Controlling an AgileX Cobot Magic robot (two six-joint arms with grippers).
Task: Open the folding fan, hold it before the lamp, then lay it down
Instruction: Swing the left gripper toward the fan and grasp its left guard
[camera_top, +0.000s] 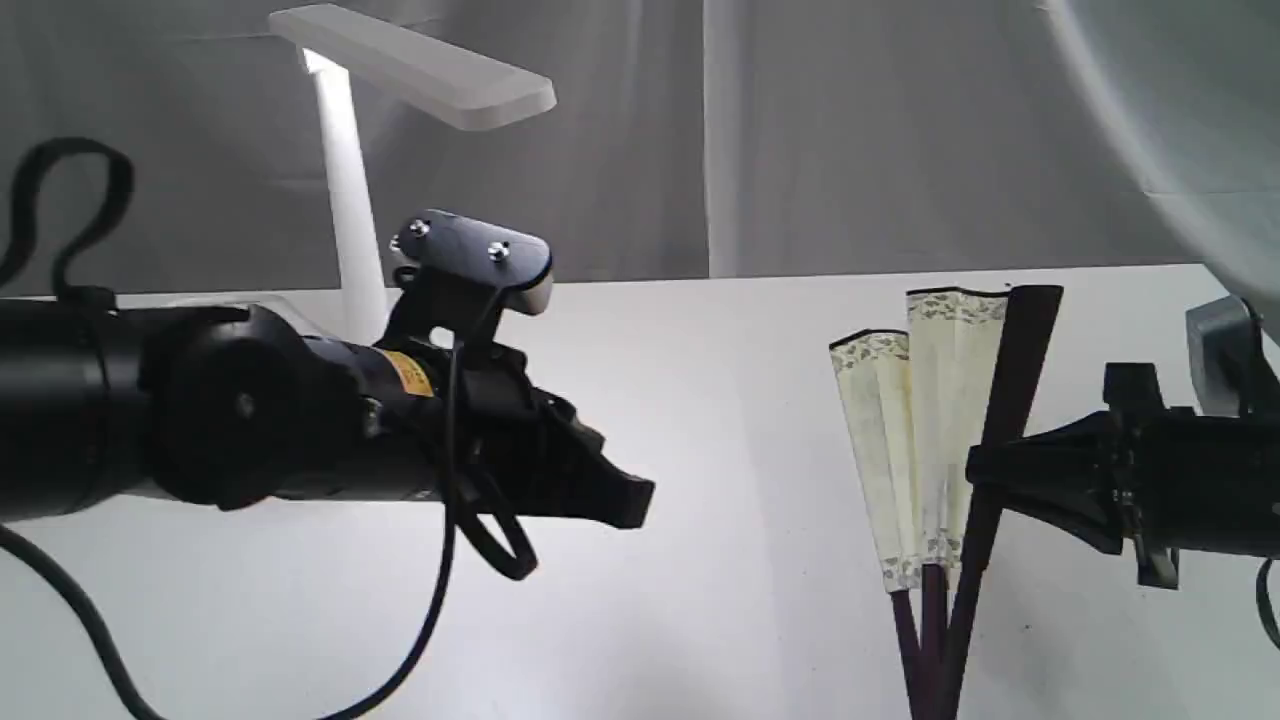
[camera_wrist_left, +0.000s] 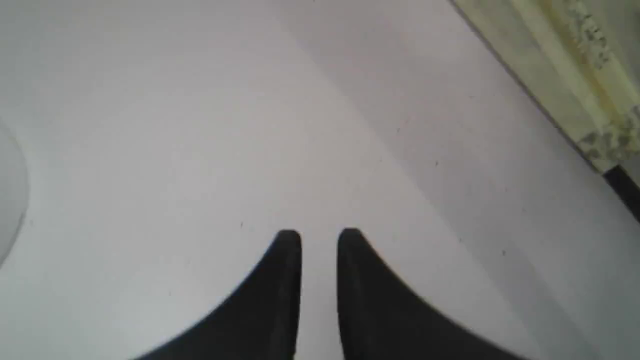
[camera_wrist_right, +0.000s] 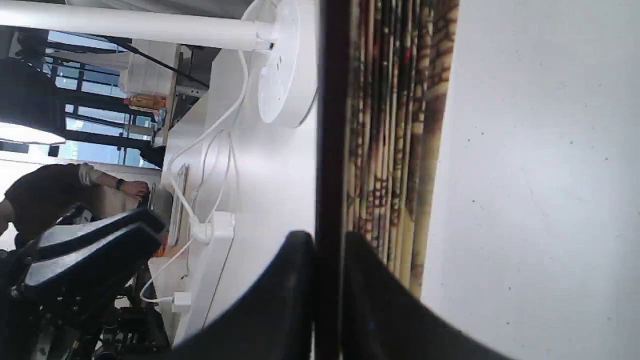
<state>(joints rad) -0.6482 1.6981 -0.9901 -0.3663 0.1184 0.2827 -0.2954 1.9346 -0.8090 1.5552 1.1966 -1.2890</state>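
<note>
The fan (camera_top: 945, 420) stands near-upright, partly spread. The right gripper (camera_top: 985, 470) clamps one guard. The left gripper (camera_top: 630, 500), jaws slightly parted and empty, lies apart on the fan's lamp (camera_top: 345, 190) side.

1. We see a white table (camera_top: 760, 420), faintly speckled.
2. The lamp (camera_top: 350, 200) stands on it, round base (camera_wrist_right: 285, 65) flat on the top.
3. Its white cord (camera_wrist_right: 243, 82) trails over the surface.

We see the left arm (camera_top: 230, 410) as a thick matte-black cylinder with a small yellow label (camera_top: 408, 372) and a black cable (camera_top: 440, 570) looping beneath. Two silver screws sit on its camera bracket (camera_top: 470, 255); the left gripper (camera_wrist_left: 320, 236) has tapered black fingers.
</note>
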